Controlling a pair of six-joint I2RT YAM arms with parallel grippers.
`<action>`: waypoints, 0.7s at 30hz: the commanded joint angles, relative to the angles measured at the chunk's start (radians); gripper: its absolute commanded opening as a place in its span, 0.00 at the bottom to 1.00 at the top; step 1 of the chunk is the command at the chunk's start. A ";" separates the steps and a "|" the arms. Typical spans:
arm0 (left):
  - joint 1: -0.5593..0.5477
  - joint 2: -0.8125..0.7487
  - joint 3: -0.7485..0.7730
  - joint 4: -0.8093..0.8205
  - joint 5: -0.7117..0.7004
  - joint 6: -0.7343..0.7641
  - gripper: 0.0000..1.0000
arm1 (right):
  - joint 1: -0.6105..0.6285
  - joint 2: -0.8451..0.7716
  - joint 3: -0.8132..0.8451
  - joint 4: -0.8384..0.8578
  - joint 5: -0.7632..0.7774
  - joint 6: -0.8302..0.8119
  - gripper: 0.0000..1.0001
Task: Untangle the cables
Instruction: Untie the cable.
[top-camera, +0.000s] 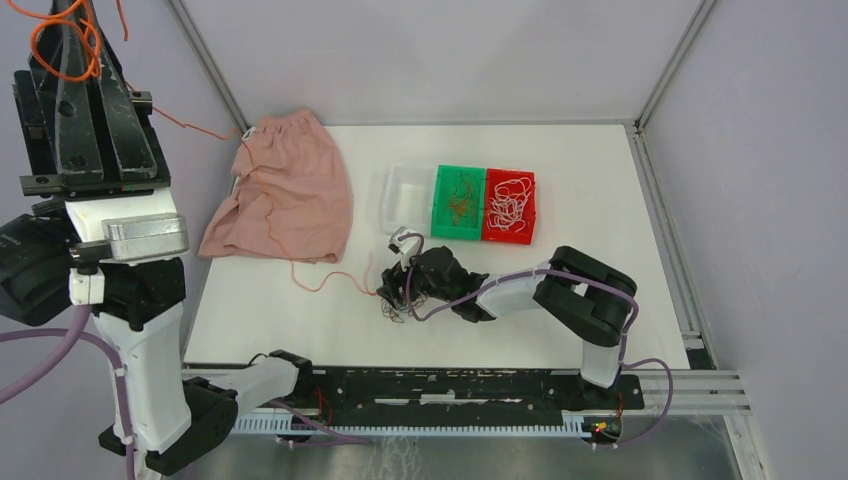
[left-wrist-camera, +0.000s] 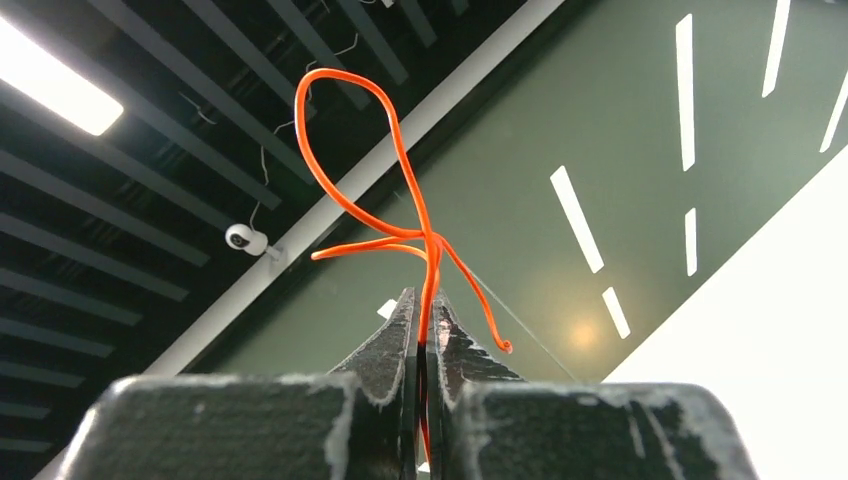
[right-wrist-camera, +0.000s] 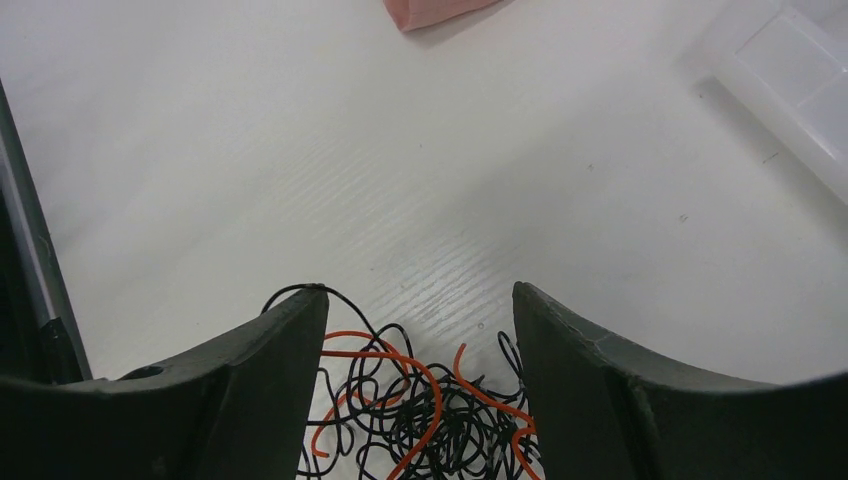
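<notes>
Right gripper (right-wrist-camera: 418, 298): spread wide, empty, straddling the black-and-orange cable clump (right-wrist-camera: 430, 425) directly below on the table (right-wrist-camera: 300, 150). Left gripper (left-wrist-camera: 422, 310): pinched tight on one orange cable (left-wrist-camera: 345, 120), held high at far left, trailing rightward across the pink cloth (top-camera: 300, 170) toward that clump. Nearer by far: right.

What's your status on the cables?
Left gripper jaws shut on orange cable, raised high. Right gripper jaws open over black-orange tangle. Cable drapes across pink cloth.

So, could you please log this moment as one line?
left gripper: shut on orange cable, raised | right gripper: open over tangle on table | orange cable: trails across cloth toward tangle
</notes>
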 joint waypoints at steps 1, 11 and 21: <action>-0.002 0.003 -0.044 0.161 -0.003 0.075 0.03 | -0.001 -0.058 0.007 0.013 0.017 -0.018 0.75; -0.002 -0.021 -0.006 -0.126 0.013 -0.041 0.03 | -0.002 -0.162 0.024 0.013 -0.006 -0.028 0.77; -0.002 -0.210 -0.415 -0.268 0.184 -0.156 0.03 | -0.002 -0.437 0.181 -0.198 -0.061 -0.152 0.88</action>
